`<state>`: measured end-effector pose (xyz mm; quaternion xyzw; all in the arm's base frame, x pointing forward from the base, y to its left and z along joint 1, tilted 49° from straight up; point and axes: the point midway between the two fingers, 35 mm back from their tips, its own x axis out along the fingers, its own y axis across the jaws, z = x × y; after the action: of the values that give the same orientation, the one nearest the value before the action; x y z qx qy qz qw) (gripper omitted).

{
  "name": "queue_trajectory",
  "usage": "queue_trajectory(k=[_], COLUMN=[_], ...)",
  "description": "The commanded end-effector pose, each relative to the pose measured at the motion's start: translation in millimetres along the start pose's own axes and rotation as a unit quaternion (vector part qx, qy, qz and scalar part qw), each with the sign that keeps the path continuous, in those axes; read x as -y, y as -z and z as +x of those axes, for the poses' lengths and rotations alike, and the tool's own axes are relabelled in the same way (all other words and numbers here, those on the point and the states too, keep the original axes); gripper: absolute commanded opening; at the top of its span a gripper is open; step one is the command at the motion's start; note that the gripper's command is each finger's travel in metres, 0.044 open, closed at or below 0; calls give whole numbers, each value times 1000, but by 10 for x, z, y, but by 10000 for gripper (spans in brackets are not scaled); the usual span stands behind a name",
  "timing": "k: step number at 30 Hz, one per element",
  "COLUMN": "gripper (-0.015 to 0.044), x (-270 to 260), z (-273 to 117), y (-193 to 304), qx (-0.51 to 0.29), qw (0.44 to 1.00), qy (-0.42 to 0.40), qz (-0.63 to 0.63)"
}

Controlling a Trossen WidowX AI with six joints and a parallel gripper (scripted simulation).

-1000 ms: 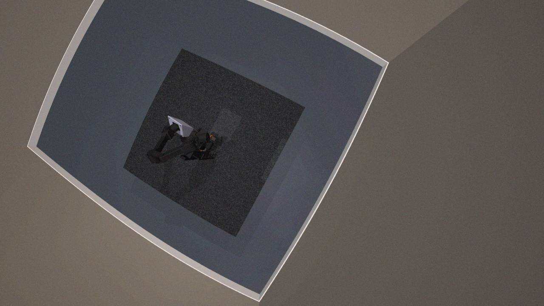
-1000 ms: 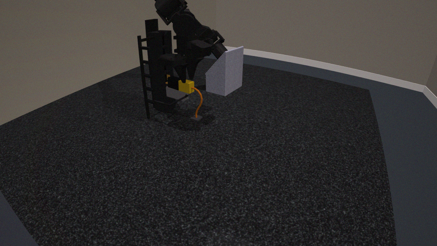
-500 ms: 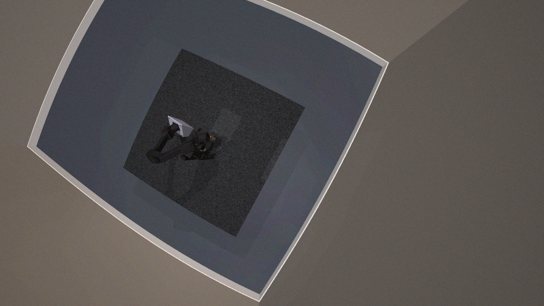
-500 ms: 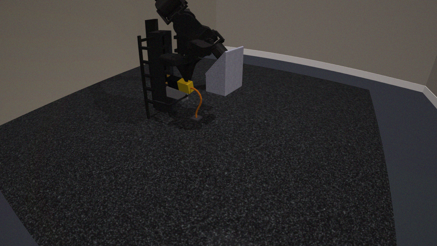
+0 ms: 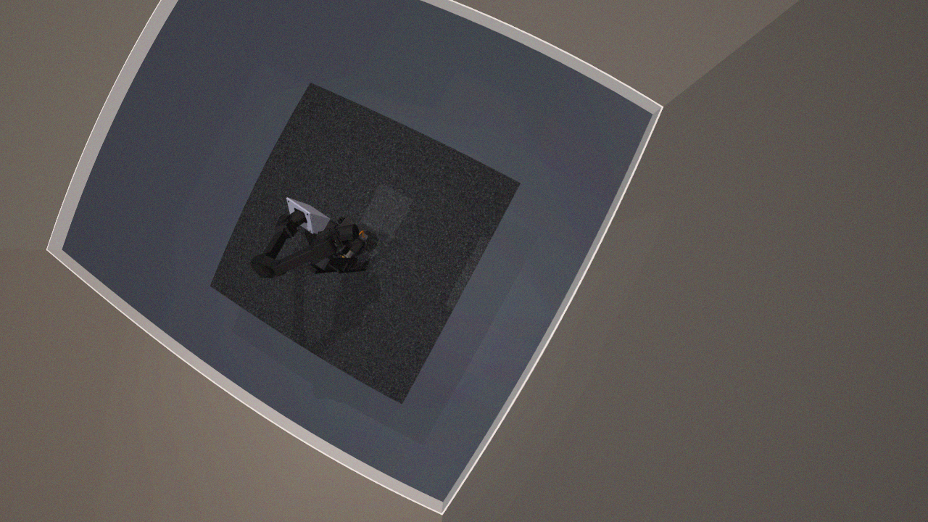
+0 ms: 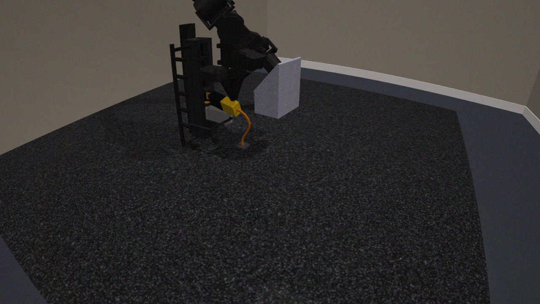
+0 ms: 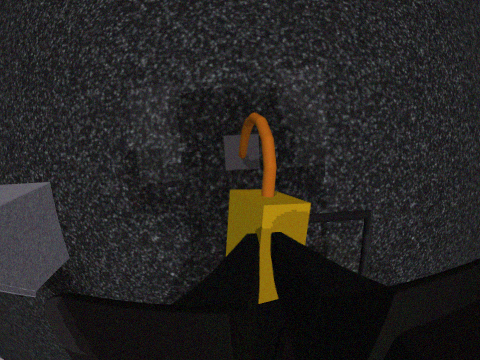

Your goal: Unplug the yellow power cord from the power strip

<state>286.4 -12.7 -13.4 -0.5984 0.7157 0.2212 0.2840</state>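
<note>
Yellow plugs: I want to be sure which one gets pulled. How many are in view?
1. The yellow plug sits at the gripper fingertips, its orange cord arching down to the floor. The arm could hide another.

Distant overhead, oblique side, close wrist

Plug (image 6: 229, 105) juts forward beside the block (image 6: 278, 90).
</note>
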Motion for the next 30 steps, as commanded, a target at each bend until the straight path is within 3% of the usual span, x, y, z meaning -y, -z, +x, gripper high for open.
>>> queue_trajectory(k=[1, 2, 19, 24, 30], gripper=[0, 0, 440, 440, 440], x=[-2, -1, 11, 0, -3], z=[18, 17, -29, -120, -124], y=[-95, -111, -164, -612, -637], qx=[1, 1, -1, 0, 0], qw=[1000, 1000, 1000, 1000, 1000], qy=[-5, -5, -5, -5, -5], qz=[-1, -1, -4, -3, -3])
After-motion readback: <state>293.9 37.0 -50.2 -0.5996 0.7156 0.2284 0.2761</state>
